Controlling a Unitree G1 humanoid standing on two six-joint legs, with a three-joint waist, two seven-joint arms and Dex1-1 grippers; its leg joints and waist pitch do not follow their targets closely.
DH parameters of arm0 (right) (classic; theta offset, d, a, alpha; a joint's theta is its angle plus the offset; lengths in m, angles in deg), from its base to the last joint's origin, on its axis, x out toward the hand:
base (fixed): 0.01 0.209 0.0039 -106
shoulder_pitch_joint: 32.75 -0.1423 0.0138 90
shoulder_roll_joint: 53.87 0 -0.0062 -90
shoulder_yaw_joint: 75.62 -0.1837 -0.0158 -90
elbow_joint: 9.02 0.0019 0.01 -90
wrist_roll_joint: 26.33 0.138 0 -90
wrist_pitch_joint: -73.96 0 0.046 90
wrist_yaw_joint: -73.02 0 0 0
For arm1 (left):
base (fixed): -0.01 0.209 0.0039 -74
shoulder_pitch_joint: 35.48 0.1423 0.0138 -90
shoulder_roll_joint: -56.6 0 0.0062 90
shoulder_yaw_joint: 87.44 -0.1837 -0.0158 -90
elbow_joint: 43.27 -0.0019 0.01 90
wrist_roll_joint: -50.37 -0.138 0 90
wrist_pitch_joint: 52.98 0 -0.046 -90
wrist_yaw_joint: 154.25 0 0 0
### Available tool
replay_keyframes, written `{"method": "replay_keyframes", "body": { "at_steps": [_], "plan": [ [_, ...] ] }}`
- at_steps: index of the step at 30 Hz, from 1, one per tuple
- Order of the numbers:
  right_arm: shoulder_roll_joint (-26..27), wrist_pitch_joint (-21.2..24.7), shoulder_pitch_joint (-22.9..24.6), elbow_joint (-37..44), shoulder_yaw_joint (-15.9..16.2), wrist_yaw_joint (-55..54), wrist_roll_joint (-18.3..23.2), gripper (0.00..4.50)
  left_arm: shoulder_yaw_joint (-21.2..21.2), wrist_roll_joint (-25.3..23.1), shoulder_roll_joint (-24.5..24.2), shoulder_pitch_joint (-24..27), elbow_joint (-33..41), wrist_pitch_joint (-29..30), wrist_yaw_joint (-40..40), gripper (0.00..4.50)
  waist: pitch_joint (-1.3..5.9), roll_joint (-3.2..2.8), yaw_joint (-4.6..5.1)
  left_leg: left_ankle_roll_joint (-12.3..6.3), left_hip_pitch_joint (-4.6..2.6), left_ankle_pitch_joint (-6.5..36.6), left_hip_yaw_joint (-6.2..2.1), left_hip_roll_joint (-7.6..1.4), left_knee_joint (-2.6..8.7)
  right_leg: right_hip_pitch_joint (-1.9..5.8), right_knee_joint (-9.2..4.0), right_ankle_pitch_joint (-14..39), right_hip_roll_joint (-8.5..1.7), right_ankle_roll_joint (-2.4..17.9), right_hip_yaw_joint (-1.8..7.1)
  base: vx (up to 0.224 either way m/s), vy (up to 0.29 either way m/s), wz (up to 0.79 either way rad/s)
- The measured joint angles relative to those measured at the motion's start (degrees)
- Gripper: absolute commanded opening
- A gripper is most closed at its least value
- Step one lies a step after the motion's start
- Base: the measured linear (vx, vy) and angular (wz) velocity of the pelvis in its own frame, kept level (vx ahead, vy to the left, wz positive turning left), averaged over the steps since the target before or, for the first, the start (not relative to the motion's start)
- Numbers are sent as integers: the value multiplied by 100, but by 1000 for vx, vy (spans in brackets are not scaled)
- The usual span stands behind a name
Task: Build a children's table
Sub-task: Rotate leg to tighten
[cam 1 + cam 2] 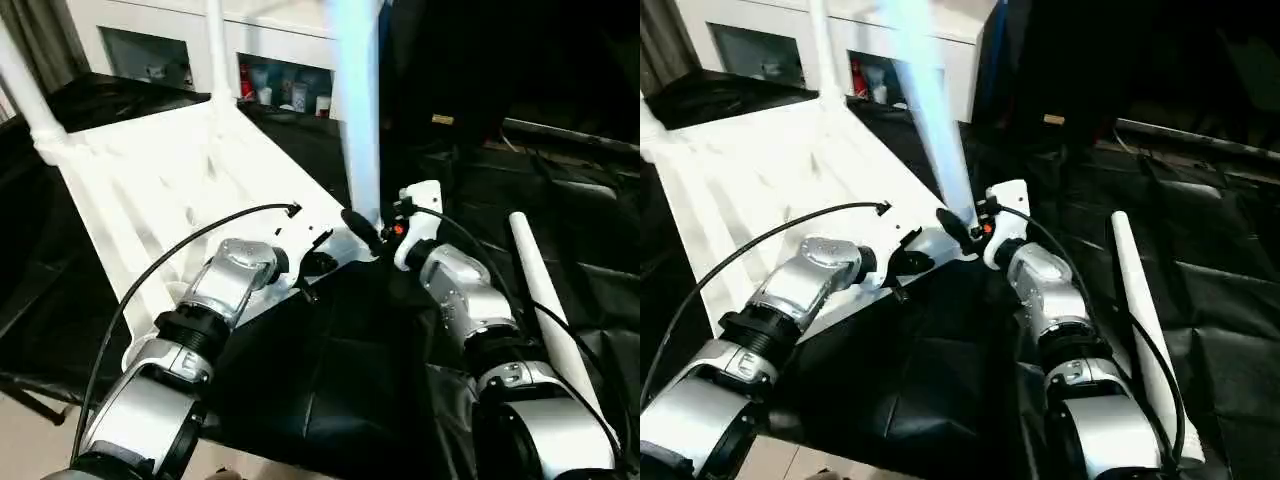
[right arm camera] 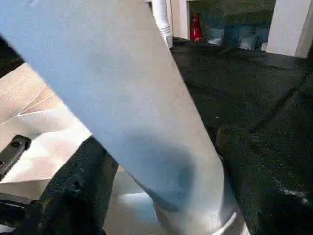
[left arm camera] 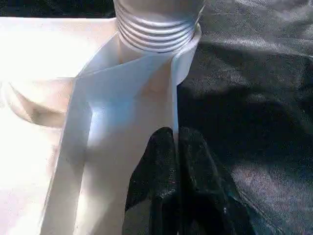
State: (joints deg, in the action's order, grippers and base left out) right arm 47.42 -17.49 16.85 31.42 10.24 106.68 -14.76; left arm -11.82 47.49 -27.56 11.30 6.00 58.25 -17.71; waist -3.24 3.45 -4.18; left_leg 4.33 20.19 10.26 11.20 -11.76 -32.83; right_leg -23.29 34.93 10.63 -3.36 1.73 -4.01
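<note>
Right wrist view | right gripper spread around leg | left gripper closed | cabinet behind

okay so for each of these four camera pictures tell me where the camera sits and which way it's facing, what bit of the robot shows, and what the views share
Left eye view: on the head, facing forward and down at the upturned table top; both silver forearms show.
Right eye view: beside it, same scene; the spare leg lies on the black cloth.
Left wrist view: along the left gripper, jaws shut at the table's edge below a threaded leg end.
Right wrist view: along the right gripper, fingers either side of the standing leg.
Shared: that leg at the near corner socket.
</note>
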Motion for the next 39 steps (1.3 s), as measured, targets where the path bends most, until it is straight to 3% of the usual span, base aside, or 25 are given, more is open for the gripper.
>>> {"method": "replay_keyframes", "body": {
  "at_steps": [11, 22, 39],
  "plan": [
    [-63, 18, 0, -48, -48, 28, -1, 226, -5, -4, -104, 4, -1, -83, -129, 0, -2, -1, -16, 1, -3, -1, 4, 0, 11, -3, 0, 0, 0, 1, 0, 0, 0, 0],
    [-377, 347, 10, 47, 81, 783, -10, 201, -95, -7, -498, 178, 282, -227, -670, 0, -2, 0, -64, 1, -6, -1, 6, -1, 16, -4, 0, 2, 0, 4, 0, 0, 0, 0],
    [-1267, 1206, 297, 1230, 1036, 2960, -123, 198, -313, 128, -1367, 759, 1191, -686, -2162, 0, -12, 50, -224, 1, -9, -1, 8, -1, 12, 5, 1, 8, 0, 7, 1, 0, 0, 0]
  ]
}}
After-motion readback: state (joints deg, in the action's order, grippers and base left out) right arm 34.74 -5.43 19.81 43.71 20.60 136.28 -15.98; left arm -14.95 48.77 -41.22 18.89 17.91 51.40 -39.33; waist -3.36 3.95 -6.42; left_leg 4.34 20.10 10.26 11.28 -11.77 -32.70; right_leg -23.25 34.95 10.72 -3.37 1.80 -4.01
